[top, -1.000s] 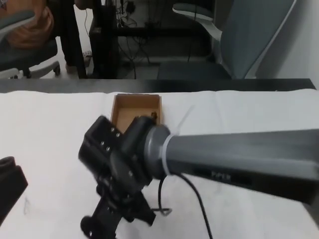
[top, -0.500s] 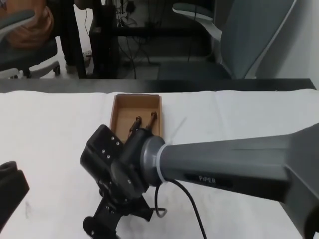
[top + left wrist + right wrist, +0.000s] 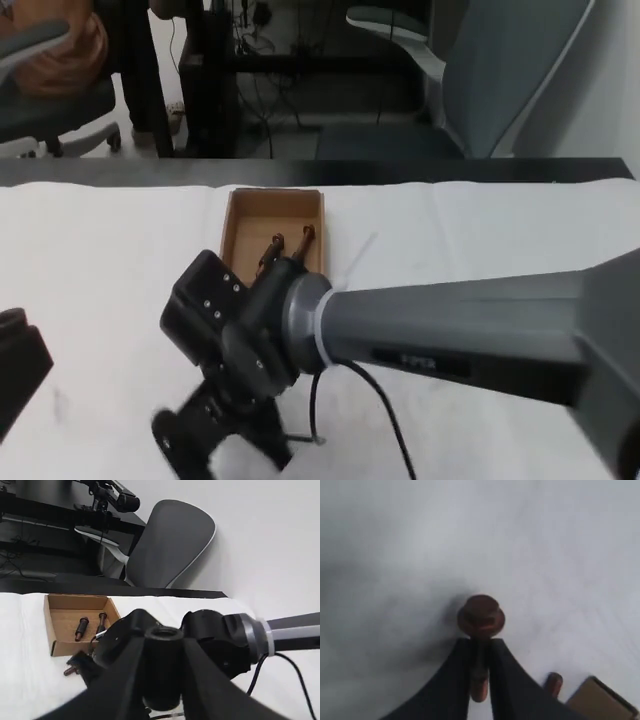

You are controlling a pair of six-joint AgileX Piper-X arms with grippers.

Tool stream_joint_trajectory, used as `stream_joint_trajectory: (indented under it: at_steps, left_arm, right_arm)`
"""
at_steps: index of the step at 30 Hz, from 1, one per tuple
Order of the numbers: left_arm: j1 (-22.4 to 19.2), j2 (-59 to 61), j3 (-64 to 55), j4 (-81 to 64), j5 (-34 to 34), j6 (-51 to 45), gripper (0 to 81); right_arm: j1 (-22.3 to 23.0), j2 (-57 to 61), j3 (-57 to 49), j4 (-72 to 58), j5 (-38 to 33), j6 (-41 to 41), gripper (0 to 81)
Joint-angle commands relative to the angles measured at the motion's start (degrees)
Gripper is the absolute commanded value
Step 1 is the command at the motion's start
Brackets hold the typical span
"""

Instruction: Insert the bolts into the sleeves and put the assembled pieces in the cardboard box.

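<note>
My left gripper (image 3: 162,647) is shut on a black sleeve (image 3: 161,672), held upright with its hollow end showing. My right gripper (image 3: 480,645) is shut on the shank of a copper bolt (image 3: 481,616), head outward, above the white cloth. In the left wrist view another bolt (image 3: 70,669) lies loose on the cloth, just in front of the cardboard box (image 3: 54,630). The box (image 3: 237,225) holds two assembled pieces (image 3: 272,247) lying side by side. In the high view the right gripper (image 3: 210,440) hangs low near the front edge.
The right arm's thick grey link (image 3: 470,325) crosses the bench from the right. A dark part of the other arm (image 3: 18,362) sits at the left edge. White cloth (image 3: 100,260) covers the bench. Office chairs (image 3: 500,70) stand behind it.
The right arm drew back from the box, uncovering the two pieces inside. Its gripper then swung left, low over the cloth. The dark part at the left edge shifted slightly.
</note>
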Motion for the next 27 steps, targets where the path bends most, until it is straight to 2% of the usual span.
stream_joint_trajectory:
  at_steps: [1,4,8,10,12,14,16,22,25,27]
  left_arm:
    - [0.0,0.5,-0.7,1.4,-0.9,1.7,1.8]
    - [0.0,0.5,-0.2,2.9,-2.9,3.9,1.8]
    - [0.0,0.5,0.5,1.0,-5.5,5.2,1.8]
    - [0.0,0.5,1.7,-1.5,-3.9,7.8,1.8]
    - [0.0,0.5,4.8,-6.1,-1.4,8.4,1.8]
    - [0.0,0.5,9.0,-10.1,1.0,8.3,1.8]
    - [0.0,0.5,12.6,-13.0,2.6,7.1,1.8]
    - [0.0,1.8,24.5,-35.8,6.1,6.6,1.8]
    - [0.0,5.8,28.2,-41.1,9.9,5.4,1.8]
    - [-0.1,9.7,28.2,-41.5,11.1,5.3,1.8]
  right_arm:
    - [-0.3,-6.7,-0.4,-1.4,-8.7,17.0,0.6]
    - [-2.6,-14.5,-0.1,-1.4,-13.6,33.3,0.6]
    - [-7.5,-24.6,2.1,-1.7,-16.7,45.9,0.6]
    - [-9.5,-29.5,4.5,-1.7,-20.9,51.3,0.6]
    - [-10.2,-34.1,7.7,-1.7,-22.3,54.2,0.6]
    - [-10.3,-38.7,11.4,-2.2,-19.6,55.9,0.6]
    - [-9.9,-44.2,17.0,-5.8,-19.9,60.9,0.6]
    - [-6.1,-58.3,36.9,-30.9,-21.1,79.4,0.6]
    - [-3.1,-60.4,44.0,-42.8,-18.0,84.7,0.6]
    - [-1.7,-59.7,46.3,-45.6,-17.2,86.9,0.6]
